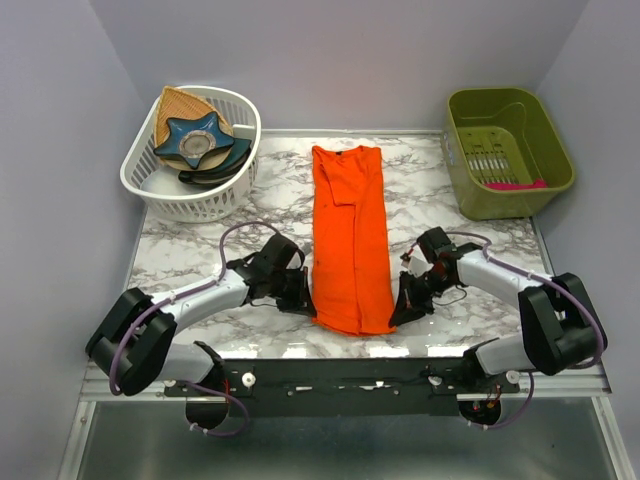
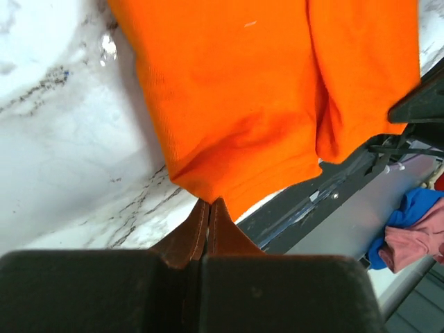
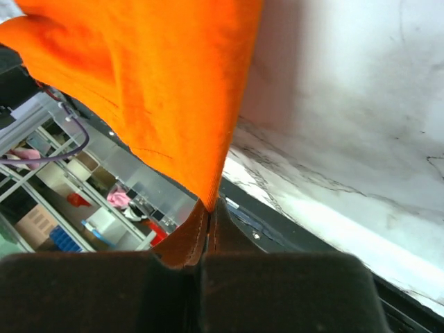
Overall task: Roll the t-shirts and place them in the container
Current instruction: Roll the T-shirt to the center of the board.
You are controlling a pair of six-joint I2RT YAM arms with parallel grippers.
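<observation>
Marble tabletop (image 1: 180, 250), white basket (image 1: 135, 175) far left. My left gripper (image 1: 300, 297) pinched shut on near-left hem corner of orange t-shirt (image 1: 350, 230). Shirt folded narrow, long axis running away from me, between both grippers, equally near. My right gripper (image 1: 404, 300) clamped on near-right corner. Roll should go forward from hem.

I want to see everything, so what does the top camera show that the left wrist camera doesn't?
Only the top view: the white basket and the green bin. Only the left wrist view: blue and pink cloth beyond the table edge. Both: the orange t-shirt lying on the marble table, and the left gripper's fingers pinching a corner of it.
</observation>
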